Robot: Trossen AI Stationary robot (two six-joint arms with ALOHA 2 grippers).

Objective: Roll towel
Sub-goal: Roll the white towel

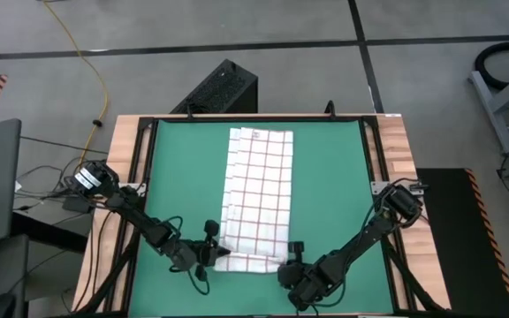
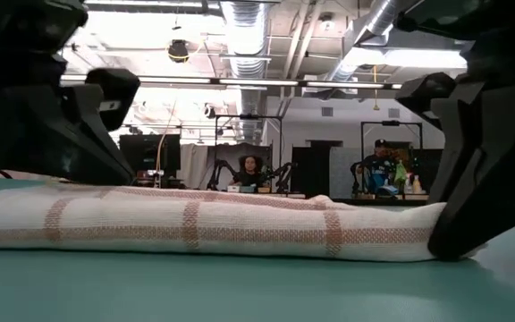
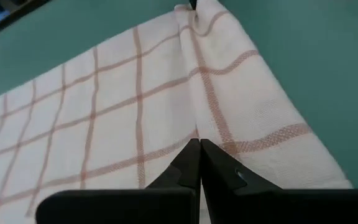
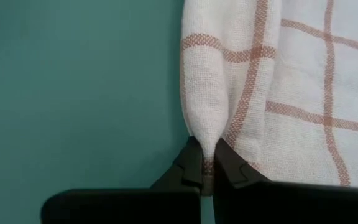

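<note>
Towel: the towel [image 1: 259,190] is laid lengthwise down the middle of the green mat [image 1: 179,168] on the surface, its far end flat near the mat's far edge, its near end already turned over into a low roll close to the near edge.
Roll: in the low view the rolled end [image 2: 204,228] is seen as one long, soft ridge lying across the mat.
Left tool: the left tool [image 3: 199,163] is set at the roll's left end, jaws pressed together on nothing above the cloth, so that end is not held.
Right tool: the right tool [image 4: 205,167] is set at the roll's right end, jaws pinched tight on a bunched edge of the towel.
Reason for placement: both ends have a tool by them, it is judged, so the roll can be turned evenly.
Stage: early; most of the towel is not yet rolled.
</note>
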